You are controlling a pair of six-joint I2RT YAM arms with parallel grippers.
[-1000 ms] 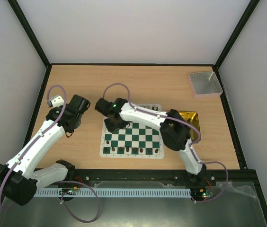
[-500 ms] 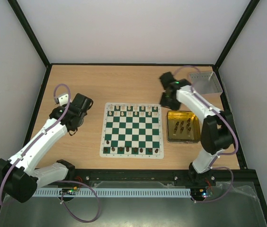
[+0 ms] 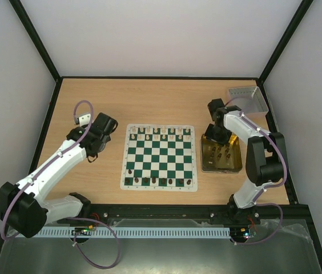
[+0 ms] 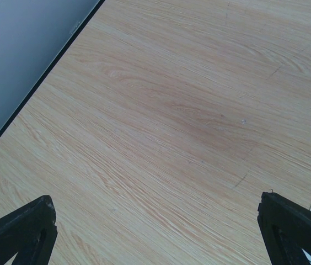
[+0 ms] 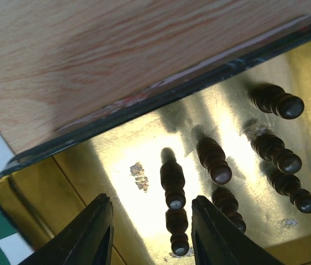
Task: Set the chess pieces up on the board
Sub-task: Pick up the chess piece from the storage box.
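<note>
- about halfway I'd say: the board (image 3: 159,160) sits mid-table toward the near edge, with a pale row (image 3: 156,133) along its far edge and a dark row (image 3: 160,181) along its near edge
- the dark pawn rank looks mostly bare; the dark pawns (image 5: 173,186) wait in the yellow tray (image 3: 235,162) off the board's right edge
- the right gripper (image 5: 151,212) is over that tray, fingers apart either side of one pawn
- the left gripper (image 4: 155,232) is spread wide over the bare wood tabletop (image 4: 172,110)
- pawns are glossy, turned and knobby; the tray is shiny, the board a thin flat mat

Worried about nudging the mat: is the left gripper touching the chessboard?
Apart. Top view shows bare tabletop between the left gripper and the chessboard.
</note>
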